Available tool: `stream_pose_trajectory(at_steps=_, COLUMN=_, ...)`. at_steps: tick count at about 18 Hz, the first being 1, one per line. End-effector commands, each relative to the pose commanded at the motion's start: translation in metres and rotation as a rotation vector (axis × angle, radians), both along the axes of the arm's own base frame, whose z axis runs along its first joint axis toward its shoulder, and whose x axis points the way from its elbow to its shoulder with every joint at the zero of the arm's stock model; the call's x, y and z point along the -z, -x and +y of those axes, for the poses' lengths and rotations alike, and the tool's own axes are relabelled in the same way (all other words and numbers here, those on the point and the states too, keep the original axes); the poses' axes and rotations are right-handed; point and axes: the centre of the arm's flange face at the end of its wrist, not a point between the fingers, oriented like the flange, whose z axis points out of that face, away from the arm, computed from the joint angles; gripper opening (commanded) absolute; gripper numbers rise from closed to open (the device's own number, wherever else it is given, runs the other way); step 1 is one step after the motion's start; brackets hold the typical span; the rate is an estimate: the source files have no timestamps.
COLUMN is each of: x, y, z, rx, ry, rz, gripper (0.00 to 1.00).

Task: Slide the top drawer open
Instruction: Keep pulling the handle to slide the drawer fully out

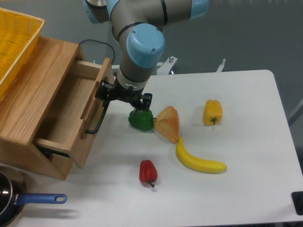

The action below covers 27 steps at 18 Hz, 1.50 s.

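The top drawer of the light oak cabinet stands slid out toward the table's middle, its inside bare. Its flat front panel carries a long black bar handle. My gripper hangs just right of the panel's far end, pointing down. Its fingers stand apart and hold nothing. The left finger is close to the handle's far end, and I cannot tell if it touches. The right finger is high above the table, well clear of a green pepper.
An orange wedge-shaped toy food, a yellow pepper, a banana and a red pepper lie on the white table. A yellow basket sits on the cabinet top. A pan with a blue handle is at the front left.
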Motion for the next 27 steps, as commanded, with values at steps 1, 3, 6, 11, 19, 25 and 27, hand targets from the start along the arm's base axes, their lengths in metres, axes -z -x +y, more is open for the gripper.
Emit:
stream_pose_trajectory(at_steps=1, x=0.0, y=0.0, z=-0.001, rx=0.001, ry=0.005, rz=0.005, gripper=1.0)
stream_pose_trajectory(at_steps=3, x=0.001, y=0.001, z=-0.002, rx=0.002, ry=0.015, rz=0.012, gripper=1.0)
stream_pose_trajectory(at_steps=6, x=0.001, y=0.002, z=-0.002, rx=0.001, ry=0.015, rz=0.012, gripper=1.0)
stream_pose_trajectory(at_steps=11, x=0.001, y=0.005, z=-0.004, rx=-0.005, ry=0.016, rz=0.012, gripper=1.0)
stream_pose_trajectory(at_steps=19, x=-0.001, y=0.01, z=-0.006, rx=-0.014, ry=0.014, rz=0.017, gripper=1.0)
stream_pose_trajectory(at_steps=25, x=-0.002, y=0.014, z=-0.007, rx=-0.007, ry=0.008, rz=0.021, gripper=1.0)
stream_pose_trajectory(at_steps=27, x=-0.002, y=0.015, z=-0.007, rx=-0.007, ry=0.007, rz=0.022, gripper=1.0)
